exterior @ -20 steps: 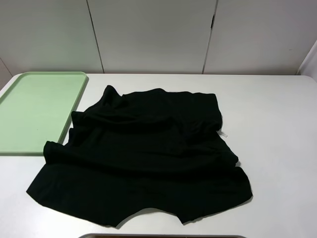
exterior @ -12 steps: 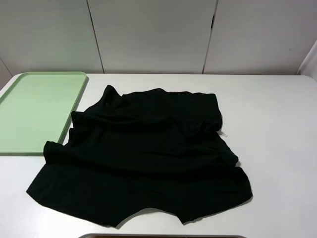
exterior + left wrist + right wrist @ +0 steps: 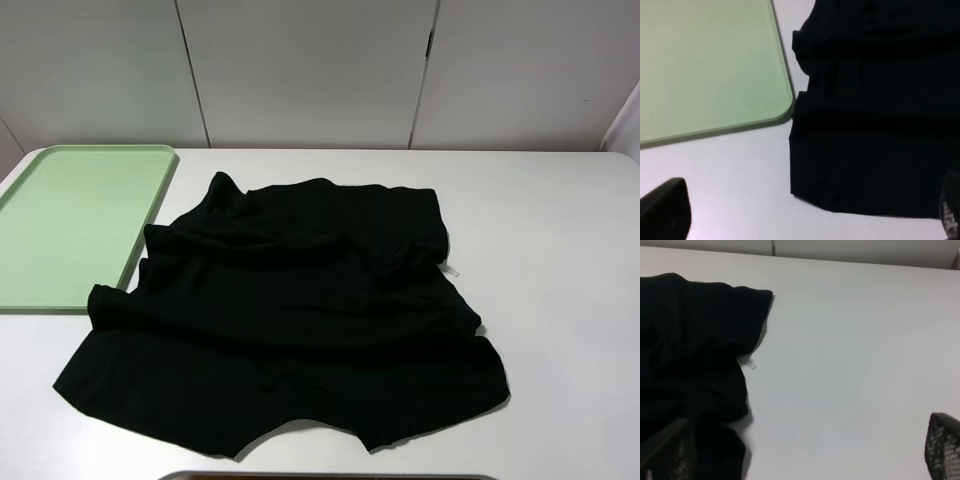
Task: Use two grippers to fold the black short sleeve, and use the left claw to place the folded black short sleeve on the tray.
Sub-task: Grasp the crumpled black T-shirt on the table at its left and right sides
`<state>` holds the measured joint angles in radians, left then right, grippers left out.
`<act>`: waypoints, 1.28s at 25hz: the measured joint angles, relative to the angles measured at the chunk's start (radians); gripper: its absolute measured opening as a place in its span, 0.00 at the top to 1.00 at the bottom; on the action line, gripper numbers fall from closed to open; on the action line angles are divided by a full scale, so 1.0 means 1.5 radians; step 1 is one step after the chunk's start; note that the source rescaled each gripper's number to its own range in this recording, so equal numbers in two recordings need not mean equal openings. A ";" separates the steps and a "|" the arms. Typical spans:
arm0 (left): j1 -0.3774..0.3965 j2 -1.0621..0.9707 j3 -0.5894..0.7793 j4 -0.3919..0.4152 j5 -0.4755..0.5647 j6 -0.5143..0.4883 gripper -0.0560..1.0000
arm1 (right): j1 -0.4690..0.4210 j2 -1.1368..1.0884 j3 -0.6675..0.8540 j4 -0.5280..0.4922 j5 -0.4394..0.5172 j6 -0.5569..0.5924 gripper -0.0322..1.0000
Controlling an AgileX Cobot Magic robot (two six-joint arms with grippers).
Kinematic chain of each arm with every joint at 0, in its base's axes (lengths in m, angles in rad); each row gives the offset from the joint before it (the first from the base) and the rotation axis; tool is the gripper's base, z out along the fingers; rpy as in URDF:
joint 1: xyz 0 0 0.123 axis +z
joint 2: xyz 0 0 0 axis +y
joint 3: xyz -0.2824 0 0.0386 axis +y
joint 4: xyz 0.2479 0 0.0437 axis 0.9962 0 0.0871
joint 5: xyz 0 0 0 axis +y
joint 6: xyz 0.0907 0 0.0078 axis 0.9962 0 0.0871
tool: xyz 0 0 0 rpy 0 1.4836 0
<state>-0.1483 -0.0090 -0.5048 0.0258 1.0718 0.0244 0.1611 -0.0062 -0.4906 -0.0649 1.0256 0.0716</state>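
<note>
Nothing has moved since before: your black short sleeve point(image 3: 290, 330) lies crumpled mid-tabletop, just beside the tray point(image 3: 60, 230) at the far-left corner. The left pincer point(image 3: 807, 210) and right pincer point(image 3: 805, 450) hang released.

My high camera looks down from the near side of the surface point(image 3: 570, 230) toward the wall panels point(image 3: 300, 70). It sits far enough back to take in the whole black short sleeve point(image 3: 290, 320) and most of the tray point(image 3: 60, 230) beside it. My left wrist camera hangs close above the garment's tray-side edge and shares the tray's corner with the high view. My right wrist camera looks low across the garment's opposite edge and shares the white tag point(image 3: 749, 364) there.
</note>
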 joint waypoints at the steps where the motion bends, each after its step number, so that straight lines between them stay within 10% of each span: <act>1: 0.000 0.000 0.000 0.000 0.000 0.000 0.00 | 0.000 0.000 0.000 0.000 0.000 0.000 0.00; 32: -0.021 0.005 0.000 -0.012 0.000 0.003 0.00 | 0.000 0.023 0.000 0.010 0.000 -0.026 0.00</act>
<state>-0.1804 -0.0019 -0.5048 0.0080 1.0718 0.0286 0.1611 0.0289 -0.4906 -0.0502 1.0256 0.0332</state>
